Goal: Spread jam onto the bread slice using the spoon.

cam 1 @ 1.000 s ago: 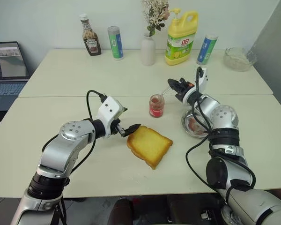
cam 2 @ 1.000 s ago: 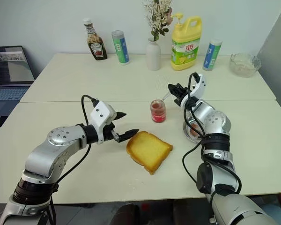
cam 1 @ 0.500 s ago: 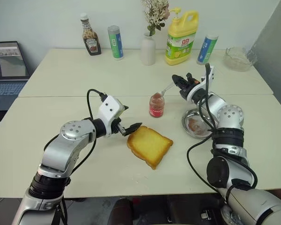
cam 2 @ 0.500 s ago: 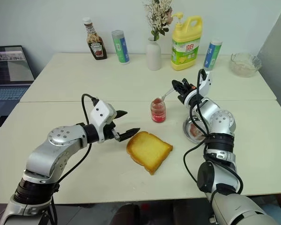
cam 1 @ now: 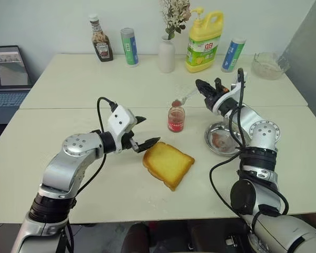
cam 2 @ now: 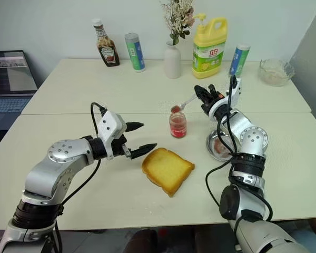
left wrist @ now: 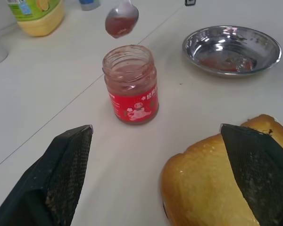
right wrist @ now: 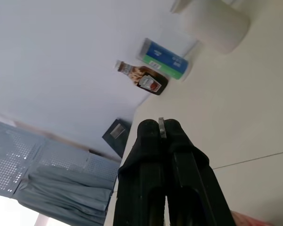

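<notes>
Right gripper [cam 1: 202, 87] pinches the spoon [cam 1: 182, 99] by its handle, fingers pressed together; the bowl, loaded with red jam, hangs in the air just above the open jar. Left gripper [cam 1: 145, 132] is spread wide, its lower fingertip in the air above the table, by the far-left corner of the bread slice [cam 1: 167, 163] in view. The bread lies flat on the table [cam 1: 73, 89], bare of jam. Steel dish [cam 1: 220, 141] sits right of the jam [cam 1: 176, 119], red smears inside.
</notes>
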Controlling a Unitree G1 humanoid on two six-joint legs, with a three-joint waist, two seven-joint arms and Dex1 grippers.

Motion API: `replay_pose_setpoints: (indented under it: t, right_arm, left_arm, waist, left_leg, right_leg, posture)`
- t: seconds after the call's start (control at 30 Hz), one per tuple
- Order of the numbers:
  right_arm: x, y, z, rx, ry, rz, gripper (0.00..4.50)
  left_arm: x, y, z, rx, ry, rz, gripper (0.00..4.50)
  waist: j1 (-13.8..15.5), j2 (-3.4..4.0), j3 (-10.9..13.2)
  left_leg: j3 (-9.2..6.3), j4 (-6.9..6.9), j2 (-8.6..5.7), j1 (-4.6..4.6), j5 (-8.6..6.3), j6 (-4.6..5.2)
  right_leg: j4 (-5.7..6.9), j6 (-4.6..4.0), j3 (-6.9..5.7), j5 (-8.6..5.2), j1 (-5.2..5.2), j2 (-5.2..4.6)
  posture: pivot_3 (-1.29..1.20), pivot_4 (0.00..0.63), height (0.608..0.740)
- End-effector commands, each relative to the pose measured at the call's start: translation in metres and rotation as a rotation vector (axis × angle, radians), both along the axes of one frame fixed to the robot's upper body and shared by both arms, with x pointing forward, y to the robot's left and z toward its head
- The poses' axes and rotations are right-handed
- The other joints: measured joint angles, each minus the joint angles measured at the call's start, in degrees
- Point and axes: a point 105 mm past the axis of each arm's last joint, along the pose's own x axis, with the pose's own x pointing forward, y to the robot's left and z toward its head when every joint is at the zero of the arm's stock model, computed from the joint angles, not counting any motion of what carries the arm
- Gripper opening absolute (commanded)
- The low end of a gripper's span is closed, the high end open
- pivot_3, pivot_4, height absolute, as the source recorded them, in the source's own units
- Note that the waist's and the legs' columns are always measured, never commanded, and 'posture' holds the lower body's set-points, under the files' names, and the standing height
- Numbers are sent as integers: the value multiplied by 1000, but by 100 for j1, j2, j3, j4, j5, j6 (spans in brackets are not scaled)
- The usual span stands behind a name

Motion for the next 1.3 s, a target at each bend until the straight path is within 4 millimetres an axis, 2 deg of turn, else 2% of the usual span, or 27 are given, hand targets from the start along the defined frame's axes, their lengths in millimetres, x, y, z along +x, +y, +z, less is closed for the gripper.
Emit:
replay_pose_setpoints:
  t: [0.03,0.1,0.2,0.33,0.53,0.67,0.93,1.13,1.3]
  right_arm:
    - [-28,14,23,-16,-116,102,29]
    - [-40,20,23,-37,-134,140,29]
    - [-53,27,18,-72,-142,170,29]
    - [-81,49,-1,-240,-193,255,29]
    - [-102,66,-34,-420,-256,334,29]
    - [-105,72,-48,-568,-361,343,29]
    - [-114,74,-38,-741,-624,314,29]
    - [-121,75,-29,-797,-760,303,29]
    - [-130,70,-16,-762,-849,308,29]
  left_arm:
    - [-13,17,9,24,-40,-15,4500]
    - [-20,28,6,58,-38,-10,4500]
    - [-31,34,3,79,-36,-32,4500]
    - [-57,38,-4,91,32,-91,4500]
    - [-76,33,-14,100,76,-138,4500]
    - [-85,27,-24,145,80,-190,4500]
    - [-84,21,-27,147,60,-212,4500]
    - [-81,20,-30,153,47,-213,4500]
    - [-78,17,-30,152,36,-213,4500]
  waist:
    - [-3,0,0]
    - [-2,0,0]
    - [0,0,0]
    - [-2,0,0]
    - [10,0,0]
    - [3,0,0]
    - [10,-1,-1]
    - [17,-2,-1]
    - [25,-2,-1]
  left_leg:
    - [-2,-1,2,-2,0,0]
    - [-3,-6,3,-5,0,0]
    - [-5,-4,3,-10,0,0]
    - [-4,0,1,-19,0,0]
    - [-9,5,0,-22,0,1]
    - [-5,9,0,-21,0,1]
    - [-6,12,1,-22,0,1]
    - [-8,14,1,-21,0,1]
    - [-8,16,0,-21,0,1]
  right_leg:
    - [-1,0,-2,0,-3,0]
    - [-2,-1,-2,0,-6,1]
    - [-4,-1,-3,-1,-9,-1]
    - [-8,0,-3,-1,-12,-6]
    - [-7,0,-8,-2,-16,-5]
    - [-7,1,-5,-2,-16,-4]
    - [-7,1,-6,-2,-16,-1]
    - [-5,0,-7,-2,-16,-1]
    - [-5,1,-7,-2,-15,-1]
  posture:
    - [0,150,740]
    - [0,150,740]
    - [0,150,740]
    - [0,150,740]
    - [0,150,740]
    - [0,150,740]
    - [0,150,740]
    - [0,150,740]
    - [0,150,740]
